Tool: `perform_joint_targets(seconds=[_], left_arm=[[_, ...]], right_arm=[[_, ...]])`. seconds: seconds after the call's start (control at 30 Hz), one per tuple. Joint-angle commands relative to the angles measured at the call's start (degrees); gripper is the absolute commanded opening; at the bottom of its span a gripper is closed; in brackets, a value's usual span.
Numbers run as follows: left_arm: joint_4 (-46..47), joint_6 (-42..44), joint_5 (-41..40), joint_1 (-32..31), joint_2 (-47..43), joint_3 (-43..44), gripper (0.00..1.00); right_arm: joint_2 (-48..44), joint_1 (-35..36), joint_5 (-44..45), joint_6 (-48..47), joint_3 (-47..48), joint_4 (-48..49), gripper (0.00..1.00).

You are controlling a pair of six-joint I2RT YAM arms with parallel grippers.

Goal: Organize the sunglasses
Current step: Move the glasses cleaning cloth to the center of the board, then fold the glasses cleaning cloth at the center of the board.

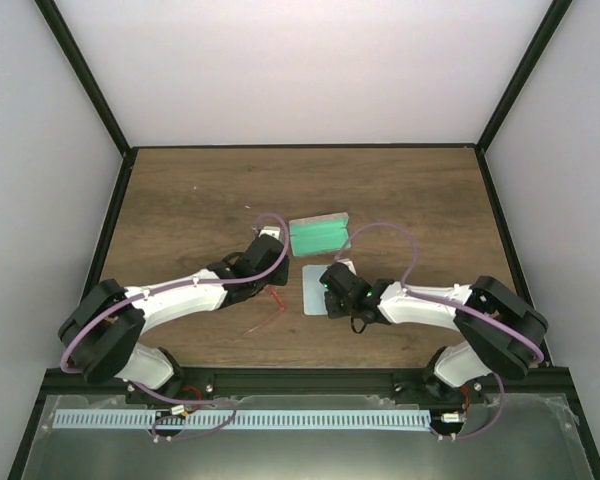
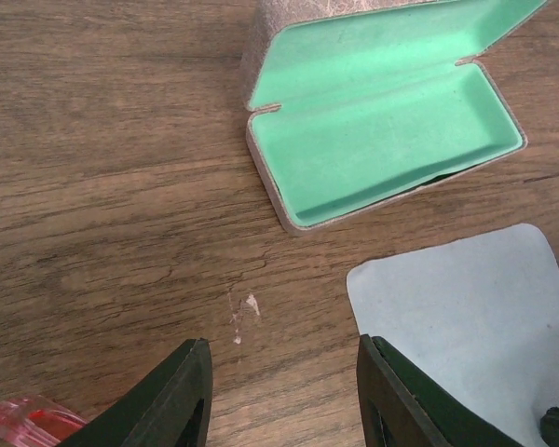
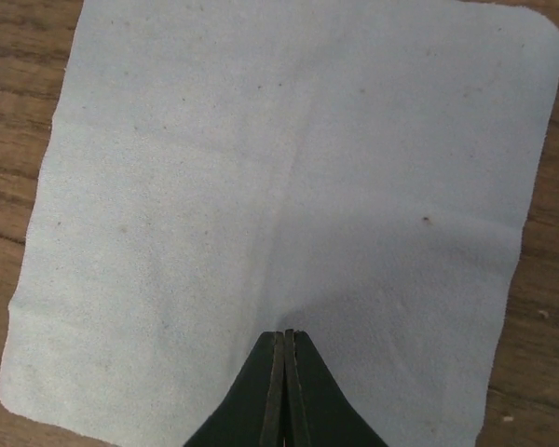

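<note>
The sunglasses (image 1: 268, 312), with a thin red frame, lie on the wood under my left forearm; a red corner shows at the bottom left of the left wrist view (image 2: 19, 424). My left gripper (image 1: 271, 246) (image 2: 284, 368) is open and empty above bare wood, to the left of the grey case with green lining (image 1: 320, 237) (image 2: 382, 121), which lies open, and the pale blue cloth (image 1: 314, 290) (image 2: 466, 317). My right gripper (image 1: 331, 291) (image 3: 286, 333) is shut with its tips over the cloth, well inside its edges.
The wooden table (image 1: 200, 200) is walled by pale panels with black posts on the left, right and back. Purple cables loop over both arms.
</note>
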Motion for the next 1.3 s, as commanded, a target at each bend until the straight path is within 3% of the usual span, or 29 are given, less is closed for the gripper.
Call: perform_joint_targets(seconds=[0.0, 0.23, 0.33, 0.37, 0.43, 0.47, 0.57, 0.63, 0.67, 0.83, 1.03, 1.27], left_arm=[[1.65, 0.45, 0.84, 0.0, -0.28, -0.86, 0.45], [4.72, 1.39, -0.86, -1.39, -1.15, -1.32, 0.46], [5.26, 1.36, -2.57, -2.77, -1.98, 0.42, 0.5], [5.41, 1.24, -2.57, -3.04, -1.9, 1.49, 0.57], [5.88, 1.19, -1.79, -3.28, -0.58, 3.92, 0.96], [5.54, 0.79, -1.85, -3.29, 1.16, 5.37, 1.0], [3.1, -0.85, -5.98, -3.22, 6.25, 10.28, 1.0], [2.7, -1.68, -7.02, -3.27, 8.83, 12.17, 1.0], [3.43, -1.5, -6.08, -3.27, 9.3, 12.15, 0.98], [6.91, -1.61, -2.92, -3.29, 6.4, 7.37, 0.75], [3.76, -2.08, -4.88, -3.02, 2.87, 4.25, 0.74], [6.82, -1.12, 1.88, -2.01, 8.69, 4.66, 0.57]], right_arm=[[-1.72, 0.89, -2.12, 1.36, -2.4, -4.86, 0.01], [-12.45, 0.88, 4.01, -0.52, 1.36, -4.63, 0.01], [-18.63, 0.87, 8.2, -2.39, 2.2, -1.23, 0.07], [-20.67, 0.86, 10.18, -3.22, 1.96, 0.55, 0.11], [-24.14, 0.38, 12.58, -7.22, 0.95, 5.37, 0.33], [-25.14, -0.42, 12.64, -8.88, 0.62, 7.63, 0.46], [-23.54, -4.27, 6.98, -11.06, 3.46, 8.74, 0.64], [-20.26, -5.07, 5.52, -14.19, 6.42, 8.66, 0.95], [-18.79, -5.22, 5.36, -15.27, 7.24, 8.47, 0.99], [-12.97, -5.86, 6.04, -13.42, 9.39, 5.53, 0.97], [-6.73, -9.96, 7.46, -9.38, 9.87, 2.38, 0.61], [-3.57, -15.71, -1.37, -8.59, 8.53, 3.96, 0.22]])
